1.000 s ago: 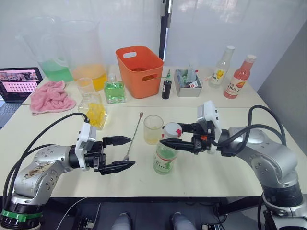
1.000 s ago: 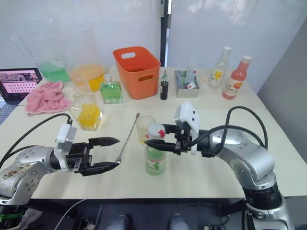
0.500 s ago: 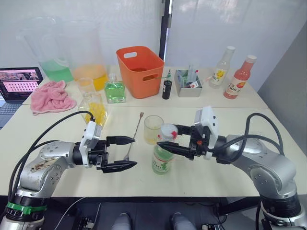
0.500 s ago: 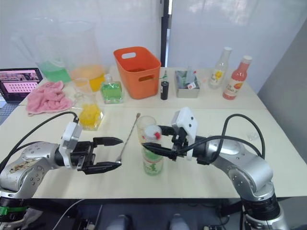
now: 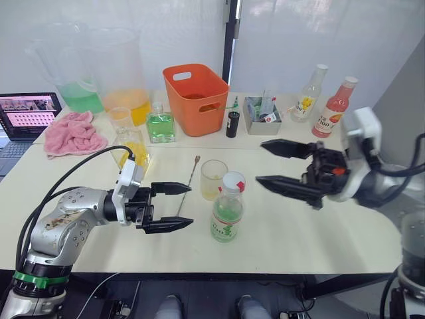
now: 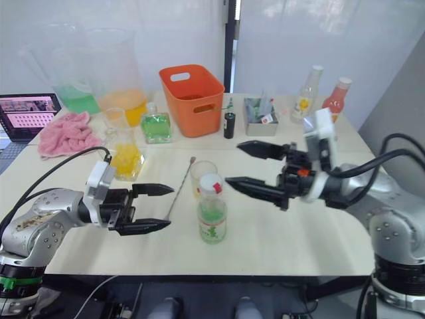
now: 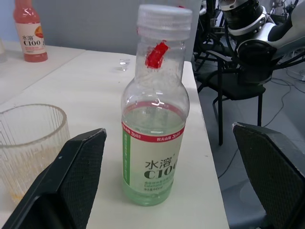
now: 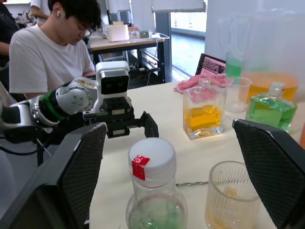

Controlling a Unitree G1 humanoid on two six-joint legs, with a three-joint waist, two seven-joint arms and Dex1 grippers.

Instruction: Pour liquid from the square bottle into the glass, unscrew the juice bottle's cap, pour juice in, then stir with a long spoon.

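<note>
Right gripper has backed off the juice bottle: half a second ago its fingers sat either side of the cap, now it hangs clear to the right, raised, fingers spread wide, holding nothing. Bottle stands upright on the table, cap on, small red tag at the cap's edge, pale green liquid low in the body. No tilt visible.

Left gripper has barely shifted; it sits low over the table left of the bottle, fingers wide apart, empty. Left wrist view has the bottle centred between its two fingers, not touching either.

Glass is just behind and slightly left of the bottle, close to it, with a shallow layer of yellowish liquid at the bottom. Long spoon lies flat on the table left of the glass, running from near the left fingertips toward the back.

Square bottle with yellow liquid stands further back on the left. Behind: orange bin, green square bottle, pink cloth, two large pitchers, pink-liquid bottle and yellow-labelled bottle at back right.

Right wrist view also shows a seated person in a white t-shirt beyond the table.
</note>
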